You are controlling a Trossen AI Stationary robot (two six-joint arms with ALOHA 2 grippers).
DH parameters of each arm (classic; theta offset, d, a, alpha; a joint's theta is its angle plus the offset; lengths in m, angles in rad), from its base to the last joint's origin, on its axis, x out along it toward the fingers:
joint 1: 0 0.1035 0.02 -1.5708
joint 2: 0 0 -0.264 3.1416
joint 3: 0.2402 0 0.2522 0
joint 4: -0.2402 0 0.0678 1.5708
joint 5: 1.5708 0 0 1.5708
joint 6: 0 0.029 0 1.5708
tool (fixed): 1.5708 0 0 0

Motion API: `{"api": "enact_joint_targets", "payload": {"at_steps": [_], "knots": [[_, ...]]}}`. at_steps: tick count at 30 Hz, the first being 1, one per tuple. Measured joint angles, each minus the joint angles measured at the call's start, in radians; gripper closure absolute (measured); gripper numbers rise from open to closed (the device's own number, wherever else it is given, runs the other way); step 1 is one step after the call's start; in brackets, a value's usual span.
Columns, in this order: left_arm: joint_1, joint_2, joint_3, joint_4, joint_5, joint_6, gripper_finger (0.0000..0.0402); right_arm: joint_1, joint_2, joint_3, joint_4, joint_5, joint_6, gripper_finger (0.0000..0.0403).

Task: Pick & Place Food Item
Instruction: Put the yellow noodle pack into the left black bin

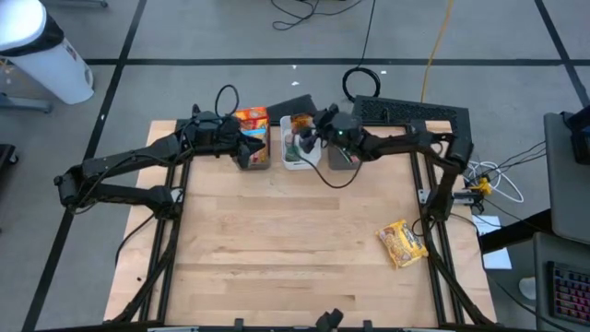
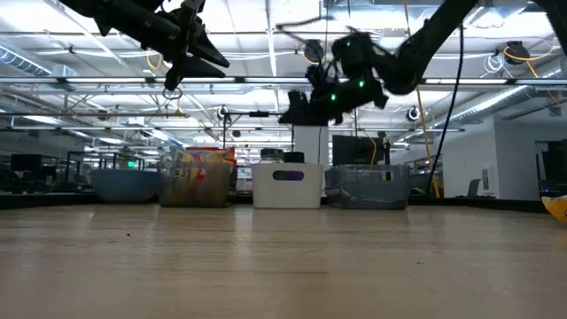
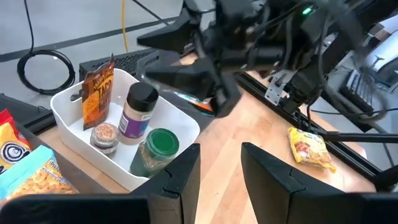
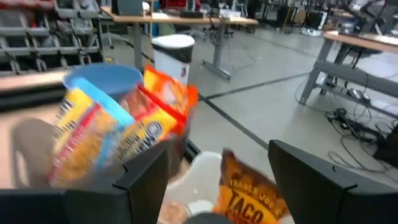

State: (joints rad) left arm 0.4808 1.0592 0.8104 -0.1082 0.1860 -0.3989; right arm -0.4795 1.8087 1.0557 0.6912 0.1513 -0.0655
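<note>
A yellow food packet (image 1: 403,243) lies flat on the wooden table near its right edge, also seen in the left wrist view (image 3: 309,148). My right gripper (image 1: 310,135) hangs open over the white bin (image 1: 293,162) at the far edge. In its wrist view (image 4: 217,152) a taco packet (image 4: 249,193) shows below the fingers. My left gripper (image 1: 247,152) hovers open beside the bin of snack boxes (image 1: 251,120) with nothing between its fingers (image 3: 221,180). The white bin holds the taco packet (image 3: 98,92) and three spice jars (image 3: 137,112).
A clear bin (image 1: 343,159) stands to the right of the white bin along the far edge. The three bins show in a row in the low view (image 2: 288,186). The table's middle and near half are bare wood (image 1: 277,249). Cables lie beyond the far edge, and a keyboard beyond the right edge.
</note>
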Motion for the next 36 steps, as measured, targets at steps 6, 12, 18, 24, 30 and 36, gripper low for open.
{"api": "enact_joint_targets", "payload": {"at_steps": [6,12,18,24,30,36], "knots": [[0.005,-0.019,0.000,0.031,0.063,0.040,0.0279,0.028,-0.134,0.000,-0.028,0.000,0.000,0.0138],[0.005,-0.066,0.002,0.038,0.082,0.092,0.0279,0.060,-0.274,0.000,-0.015,0.001,0.038,0.0138],[0.005,-0.113,0.002,0.040,0.082,0.122,0.0279,0.087,-0.387,0.000,0.007,0.001,0.236,0.0138],[0.005,-0.119,0.002,0.090,0.075,0.129,0.0279,0.109,-0.426,0.000,0.082,0.003,0.377,0.0138],[0.005,-0.118,0.002,0.137,0.080,0.041,0.0279,0.115,-0.426,0.000,0.096,-0.069,0.556,0.0138],[0.005,-0.130,0.000,0.140,0.305,-0.029,0.0279,0.155,-0.449,0.000,0.053,-0.235,0.569,0.0138]]}}
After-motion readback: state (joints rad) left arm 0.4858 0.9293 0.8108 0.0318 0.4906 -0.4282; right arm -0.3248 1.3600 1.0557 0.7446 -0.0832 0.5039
